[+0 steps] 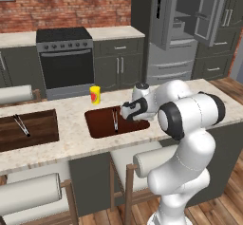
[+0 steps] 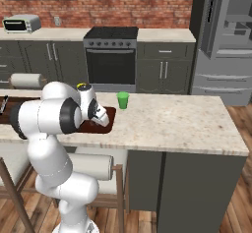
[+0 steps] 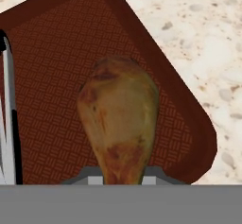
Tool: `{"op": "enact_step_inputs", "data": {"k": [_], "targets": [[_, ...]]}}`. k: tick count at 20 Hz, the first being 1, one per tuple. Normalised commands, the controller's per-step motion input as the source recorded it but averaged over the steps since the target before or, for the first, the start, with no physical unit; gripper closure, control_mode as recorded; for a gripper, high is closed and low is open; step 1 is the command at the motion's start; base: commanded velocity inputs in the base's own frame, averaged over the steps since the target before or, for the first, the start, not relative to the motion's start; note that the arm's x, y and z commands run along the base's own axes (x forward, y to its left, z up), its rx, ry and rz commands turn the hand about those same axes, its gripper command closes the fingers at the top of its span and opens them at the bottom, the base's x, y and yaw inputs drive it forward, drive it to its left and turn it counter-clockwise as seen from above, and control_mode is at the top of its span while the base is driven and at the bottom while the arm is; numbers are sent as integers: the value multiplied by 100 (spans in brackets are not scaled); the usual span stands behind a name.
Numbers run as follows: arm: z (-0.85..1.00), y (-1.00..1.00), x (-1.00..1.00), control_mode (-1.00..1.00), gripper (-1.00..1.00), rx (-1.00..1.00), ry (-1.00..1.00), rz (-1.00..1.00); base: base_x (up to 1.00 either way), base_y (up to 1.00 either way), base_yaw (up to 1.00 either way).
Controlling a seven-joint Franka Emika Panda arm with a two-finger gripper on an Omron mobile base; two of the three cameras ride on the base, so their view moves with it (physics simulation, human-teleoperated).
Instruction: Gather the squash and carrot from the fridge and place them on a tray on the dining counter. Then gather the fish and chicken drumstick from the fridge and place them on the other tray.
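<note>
A browned chicken drumstick point(image 3: 118, 119) is held by its thin end in my shut gripper point(image 3: 122, 176). It hangs just over a dark red-brown tray point(image 3: 56, 53) on the dining counter, near the tray's right corner. In the left base view the gripper point(image 1: 125, 112) sits over the right part of that tray point(image 1: 97, 126); in the right base view the gripper point(image 2: 104, 120) points down at the tray point(image 2: 111, 113). A second, darker tray point(image 1: 38, 129) lies further left on the counter. The squash, carrot and fish are out of view.
Metal tongs point(image 3: 9, 114) lie in the red-brown tray, and another pair point(image 1: 21, 125) in the left tray. A yellow cup point(image 1: 95, 95) stands behind the tray, a green cup point(image 2: 122, 100) to its right. The fridge point(image 1: 190, 24) stands open across the aisle. Stools point(image 1: 28, 195) line the counter's near side.
</note>
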Motion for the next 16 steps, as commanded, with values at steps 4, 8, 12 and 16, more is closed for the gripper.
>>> {"op": "enact_step_inputs", "data": {"k": [4,8,12,16], "targets": [[0,0,0,-100,100,0,0,0,0,0,0],[-8,0,2,-100,100,2,0,0,0,0,0],[-27,0,3,-100,100,8,0,0,0,0,0],[-29,0,14,-100,100,6,0,1,0,0,0]]}}
